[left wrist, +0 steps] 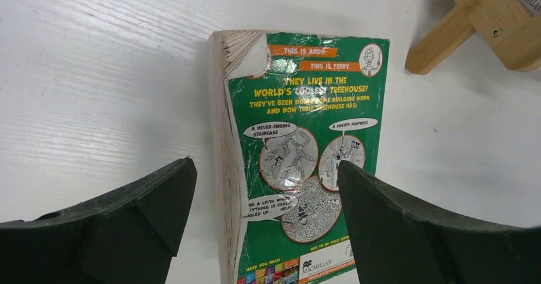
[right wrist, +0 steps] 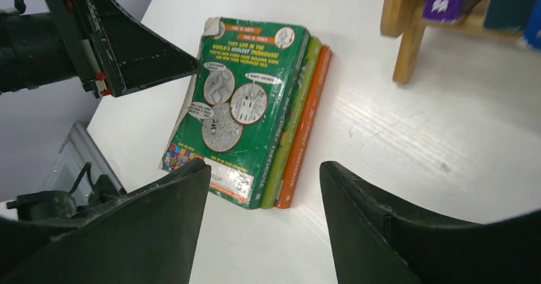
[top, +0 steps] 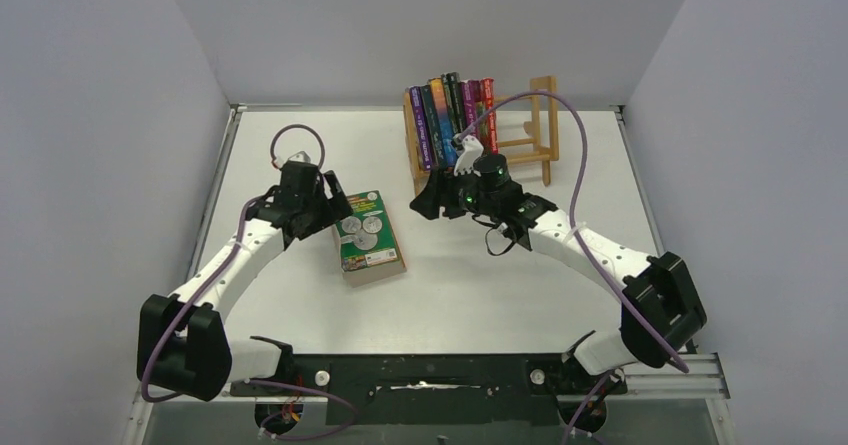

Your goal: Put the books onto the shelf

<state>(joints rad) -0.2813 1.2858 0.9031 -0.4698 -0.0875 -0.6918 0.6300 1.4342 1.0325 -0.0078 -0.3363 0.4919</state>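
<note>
I see a stack (top: 370, 237) of three books flat on the table (top: 480, 295), left of centre, with a green back cover on top. More books (top: 450, 115) stand upright in the shelf (top: 546, 125) at the far edge. My left gripper (left wrist: 265, 169) hangs wide open over the stack. My right gripper (right wrist: 265, 169), near the shelf, gapes empty.

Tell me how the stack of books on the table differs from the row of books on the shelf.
The stack lies flat on the table, a green back cover facing up; the row stands upright in the shelf, spines facing out. The stack shows three books in the right wrist view; the row holds clearly more, at least six. Both are sets of colourful books.
</note>
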